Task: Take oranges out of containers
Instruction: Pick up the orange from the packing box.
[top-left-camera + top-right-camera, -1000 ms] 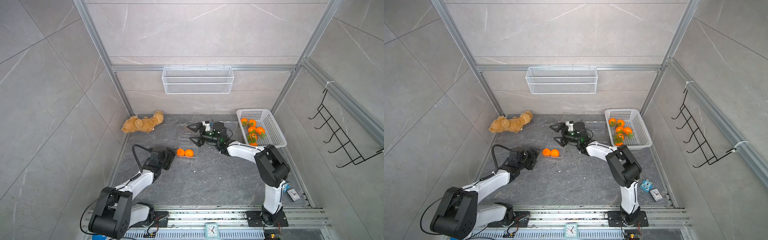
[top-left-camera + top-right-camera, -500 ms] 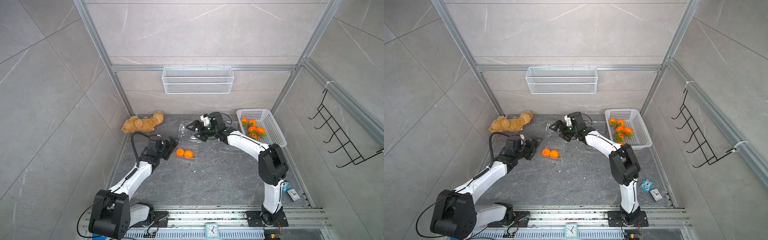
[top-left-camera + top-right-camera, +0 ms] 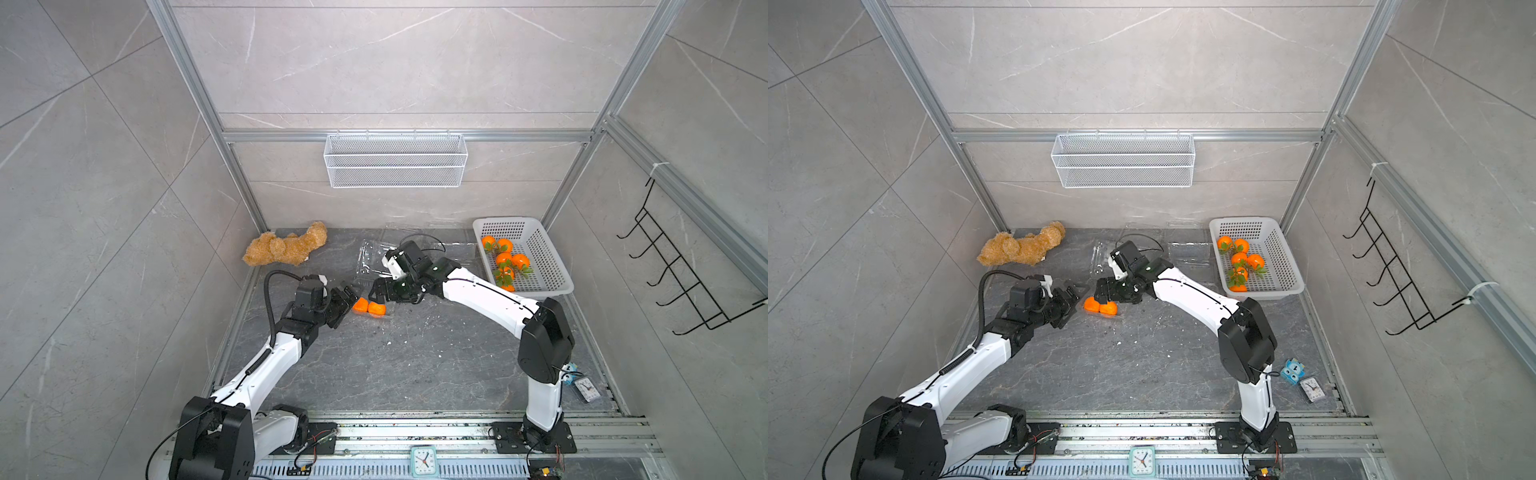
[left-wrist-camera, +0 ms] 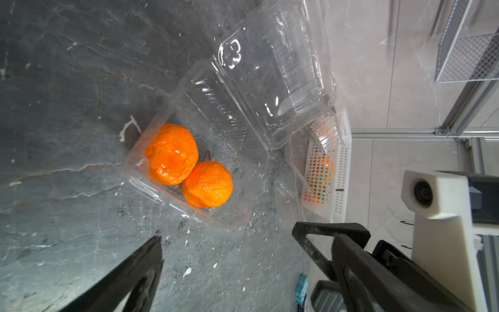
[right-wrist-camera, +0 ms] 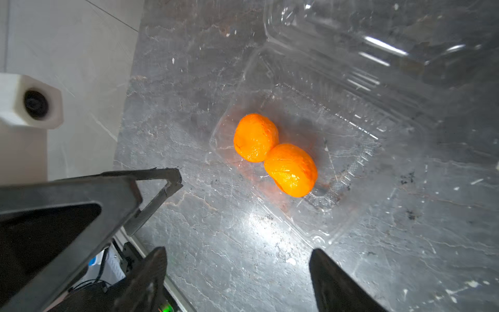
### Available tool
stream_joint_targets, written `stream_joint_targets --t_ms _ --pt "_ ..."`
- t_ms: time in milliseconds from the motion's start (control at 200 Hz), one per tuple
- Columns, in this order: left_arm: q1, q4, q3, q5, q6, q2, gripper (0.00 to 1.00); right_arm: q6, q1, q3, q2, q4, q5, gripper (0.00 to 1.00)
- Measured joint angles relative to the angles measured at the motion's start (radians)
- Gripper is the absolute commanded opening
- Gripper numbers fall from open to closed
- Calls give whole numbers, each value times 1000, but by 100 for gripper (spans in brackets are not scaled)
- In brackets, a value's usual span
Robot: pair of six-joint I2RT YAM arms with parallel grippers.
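Observation:
Two bare oranges (image 3: 360,305) (image 4: 171,154) (image 5: 290,170) lie side by side in the tray of an open clear container (image 4: 243,121) (image 5: 351,151) on the dark floor. Its lid (image 5: 378,40) is folded back. My left gripper (image 3: 348,303) (image 4: 247,237) hangs open just left of the oranges, holding nothing. Just behind and above them, my right gripper (image 3: 380,300) (image 5: 237,250) is also open and holds nothing. Several leafy oranges (image 3: 505,257) (image 3: 1239,257) lie in the white perforated basket (image 3: 507,222). Empty clear containers (image 3: 368,257) (image 3: 1187,253) lie near the back wall.
A tan teddy bear (image 3: 286,248) lies at the back left. A white wire basket (image 3: 395,160) hangs on the back wall and black hooks (image 3: 681,282) on the right wall. A small clock (image 3: 1310,388) and a blue toy (image 3: 1292,370) sit by the right arm's base.
My right gripper has come forward and down from the empty containers to just above the two oranges. My left gripper has lifted and edged closer to them.

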Motion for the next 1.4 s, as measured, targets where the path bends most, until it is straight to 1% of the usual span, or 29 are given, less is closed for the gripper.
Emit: stream_joint_targets --t_ms 210,319,544,768,873,1058,1267,1397 --pt "0 1 -16 11 0 -14 100 -52 13 67 108 -92 58 75" --pt "0 3 -17 12 0 -14 100 -69 14 130 172 -123 97 75" --pt "0 9 -30 15 -1 -14 100 -90 22 293 306 -179 129 74" --pt "-4 10 -50 16 -3 -14 100 -108 32 412 418 -236 166 67" --pt "-4 11 -52 18 -4 -11 99 -114 37 425 442 -254 188 62" --pt "-4 32 -52 18 -10 4 100 -117 46 435 452 -264 217 60" --pt "-5 33 -52 18 -12 8 99 -120 49 449 460 -270 235 53" --pt "-6 32 -52 18 -12 2 100 -119 49 450 460 -272 235 52"
